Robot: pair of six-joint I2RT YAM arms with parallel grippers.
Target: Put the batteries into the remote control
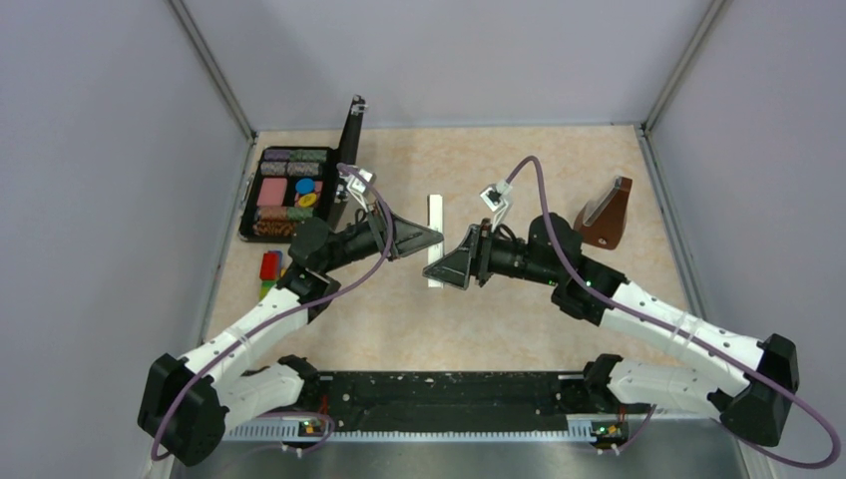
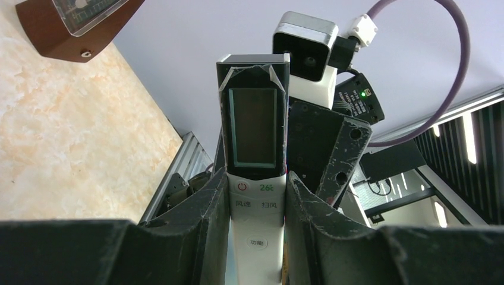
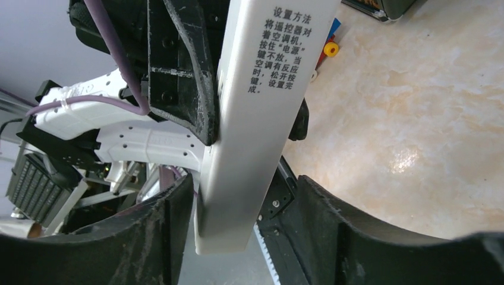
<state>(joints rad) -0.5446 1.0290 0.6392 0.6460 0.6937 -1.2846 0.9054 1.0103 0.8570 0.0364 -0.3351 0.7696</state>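
Remote control (image 1: 435,208) hung between both claws, off the worktop (image 1: 519,329).
Left claw (image 2: 257,199) clenched it; right claw (image 3: 243,205) straddled its end, released. A crooked squeeze there could twist it loose and drop it.

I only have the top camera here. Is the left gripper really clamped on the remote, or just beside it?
Observer: Clamped. In the left wrist view the left gripper has its fingers pressed against both sides of the remote, below its dark screen.
Operator: Which face points toward the right arm?
Observer: The white back with printed text.
Operator: Is the right gripper gripping it?
Observer: No, the right gripper is open around the remote's end, with a gap beside one finger.
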